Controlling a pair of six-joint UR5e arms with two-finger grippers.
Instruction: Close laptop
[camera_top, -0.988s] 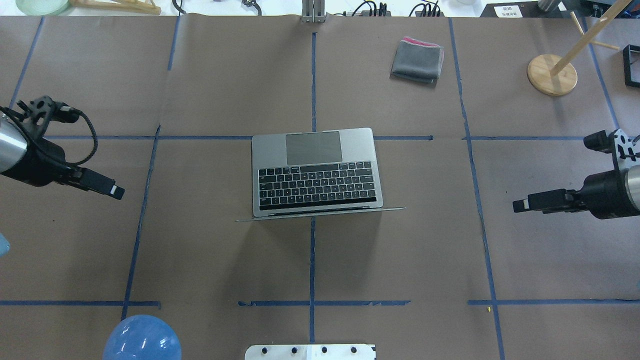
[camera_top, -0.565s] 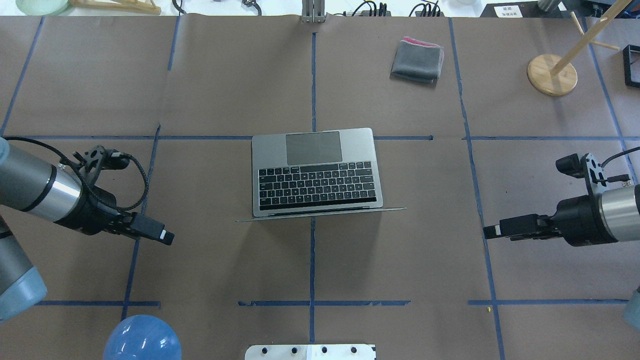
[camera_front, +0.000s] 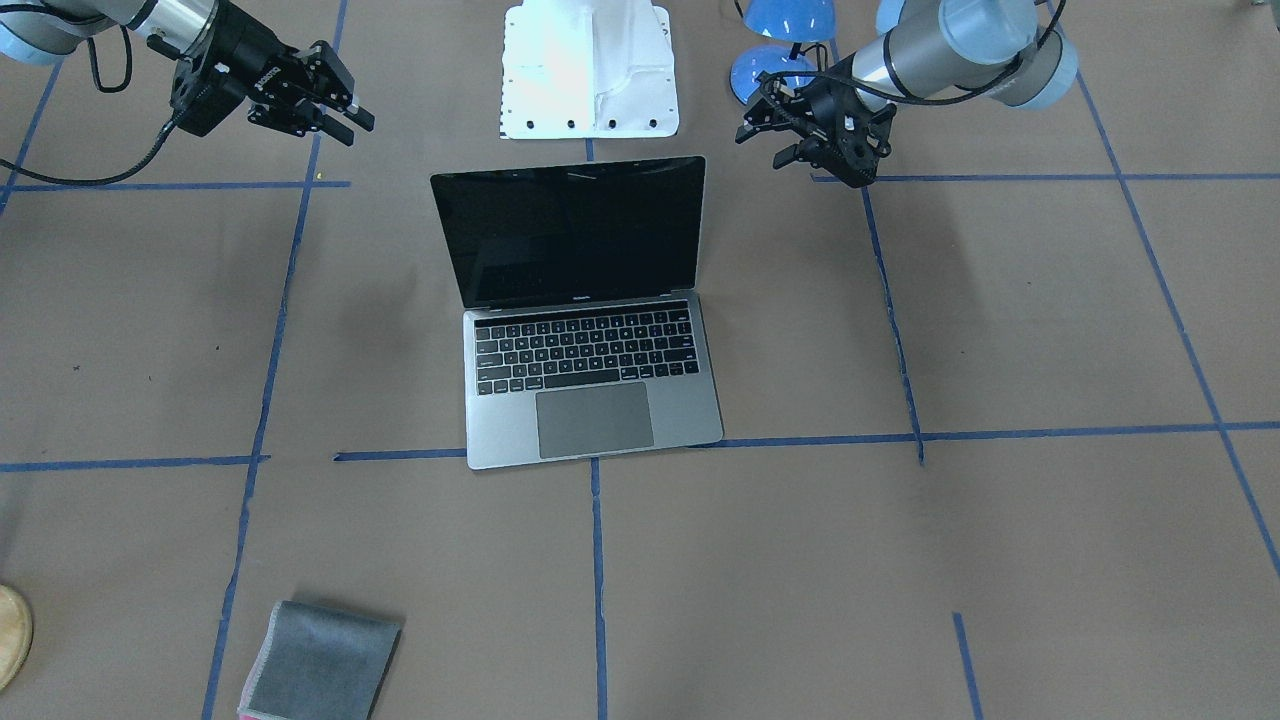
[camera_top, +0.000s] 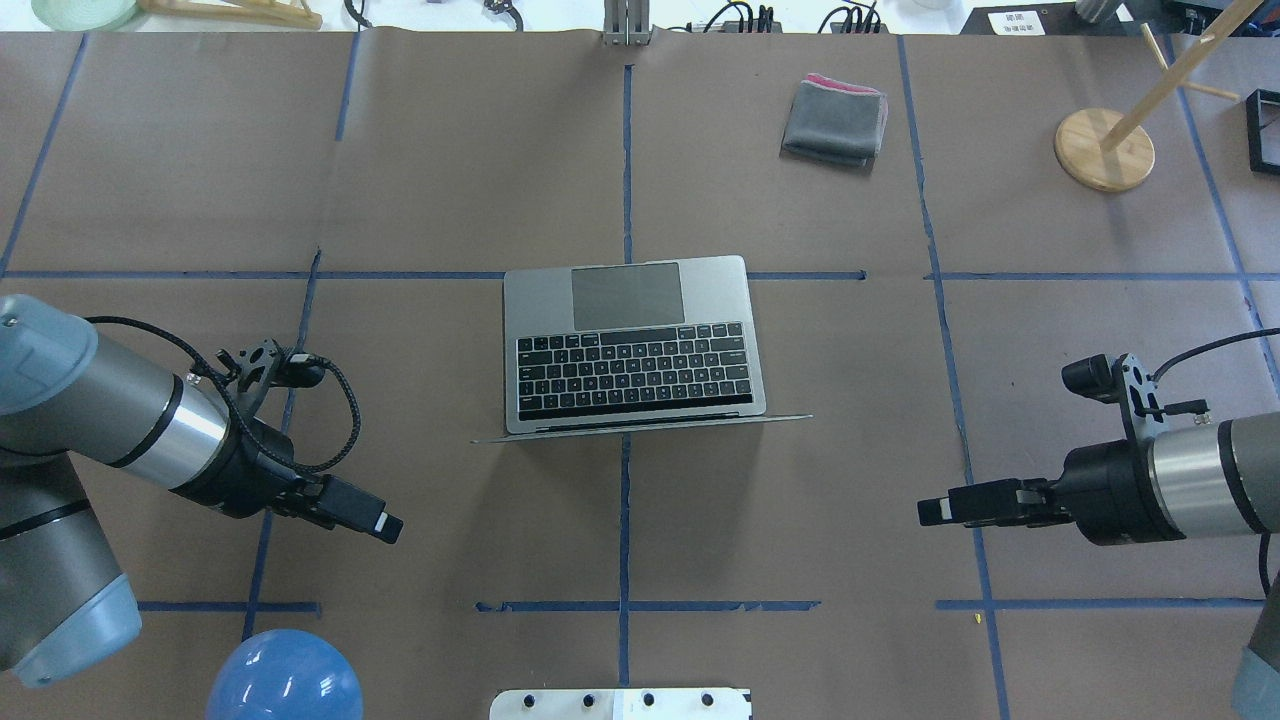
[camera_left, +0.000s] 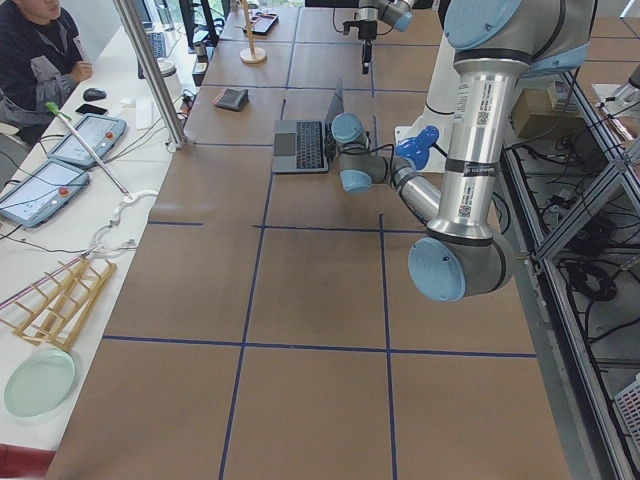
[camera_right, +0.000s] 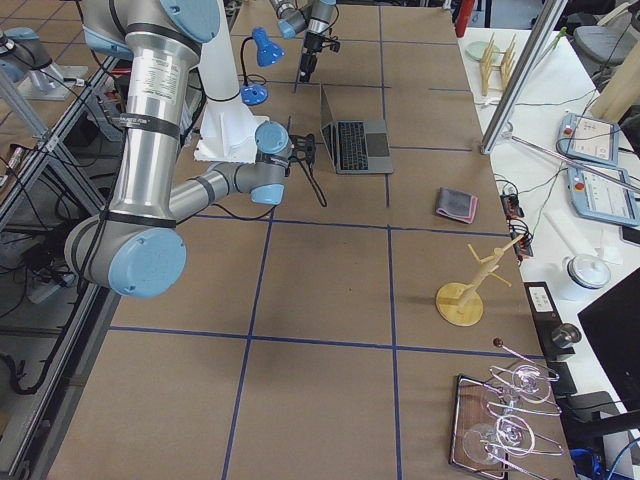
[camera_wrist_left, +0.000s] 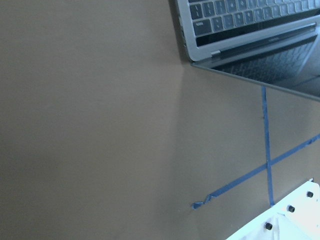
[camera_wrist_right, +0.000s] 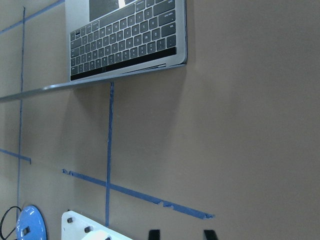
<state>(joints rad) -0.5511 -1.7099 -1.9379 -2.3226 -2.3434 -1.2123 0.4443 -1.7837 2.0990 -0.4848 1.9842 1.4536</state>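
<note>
Currently the laptop (camera_top: 632, 340) stands open mid-surface (camera_top: 450, 150), its lid (camera_front: 570, 235) upright toward the robot. Both spread and empty, the left end effector (camera_top: 390, 526) and right end effector (camera_top: 927, 512) flank it, well apart. I would push the lid's top edge gently from behind, so the base doesn't slide.

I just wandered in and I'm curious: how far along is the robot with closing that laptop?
Nothing is done yet: the laptop sits open, its screen upright. In hand: the left gripper and right gripper, both open, hang behind the screen, off to either side, touching nothing. Left to do: reach the screen and fold it shut.
</note>
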